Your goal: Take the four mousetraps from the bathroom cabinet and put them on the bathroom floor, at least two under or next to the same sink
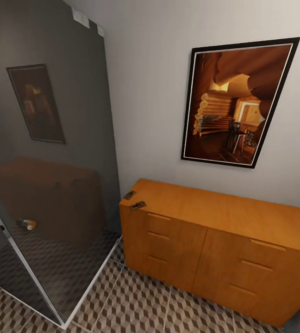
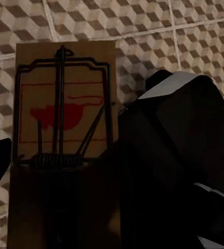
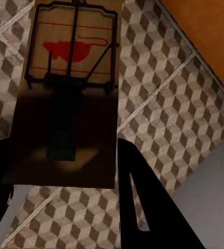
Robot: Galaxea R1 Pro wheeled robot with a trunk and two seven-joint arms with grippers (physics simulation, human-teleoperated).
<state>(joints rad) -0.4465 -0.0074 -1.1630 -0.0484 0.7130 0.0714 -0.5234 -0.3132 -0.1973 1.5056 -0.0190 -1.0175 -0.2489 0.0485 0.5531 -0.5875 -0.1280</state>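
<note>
Mousetrap (image 3: 70, 78) in right pincer (image 3: 65, 207)

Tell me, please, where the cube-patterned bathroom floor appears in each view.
Head view: bathroom floor along the bottom, before the cabinet.
Left wrist view: floor behind the left arm's mousetrap.
Right wrist view: floor between the right arm's mousetrap and the cabinet.
Shared landmark: the pale grout lines.

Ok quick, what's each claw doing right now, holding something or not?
Left claw: closed on a mousetrap, above the tiled floor.
Right claw: closed on another mousetrap.
</note>
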